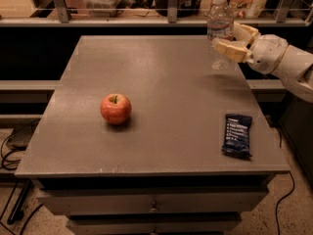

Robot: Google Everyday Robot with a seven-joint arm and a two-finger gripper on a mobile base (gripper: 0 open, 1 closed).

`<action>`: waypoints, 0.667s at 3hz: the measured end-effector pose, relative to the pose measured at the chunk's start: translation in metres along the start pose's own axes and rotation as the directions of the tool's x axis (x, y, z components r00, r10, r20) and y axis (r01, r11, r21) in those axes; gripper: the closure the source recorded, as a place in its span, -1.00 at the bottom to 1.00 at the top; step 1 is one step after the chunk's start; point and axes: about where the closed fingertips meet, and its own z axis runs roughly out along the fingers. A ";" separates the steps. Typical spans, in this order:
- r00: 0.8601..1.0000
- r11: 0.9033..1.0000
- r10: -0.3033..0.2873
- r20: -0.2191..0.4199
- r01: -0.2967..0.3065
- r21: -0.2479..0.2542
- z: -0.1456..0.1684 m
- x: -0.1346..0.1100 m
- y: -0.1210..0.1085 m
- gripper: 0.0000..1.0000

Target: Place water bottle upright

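The gripper [226, 38] is over the far right corner of the grey table [161, 72], its tan fingers [231, 50] pinching the water bottle [220, 26] from the side. The bottle stands upright with its white cap on top. Its base is at the tabletop just inside the right edge, but I cannot tell if it touches. The white arm [288, 62] reaches in from beyond that edge.

Well away from the gripper, toward the near left, sits a red apple [116, 108]. Straight toward the front edge from the gripper lies a dark blue snack bar [237, 135], close to the right rim. Between these and the gripper the surface is flat and matte.

Past the gripper runs a railed shelf [146, 19] with clutter behind it. Below the tabletop is a drawer front [154, 204], and cables [10, 151] trail on the floor at the left.
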 end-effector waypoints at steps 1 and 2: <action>1.000 1.000 0.015 0.007 -0.015 0.017 -0.007 0.009 0.002 1.00; 0.999 0.999 0.033 0.015 -0.034 0.031 -0.011 0.018 0.005 1.00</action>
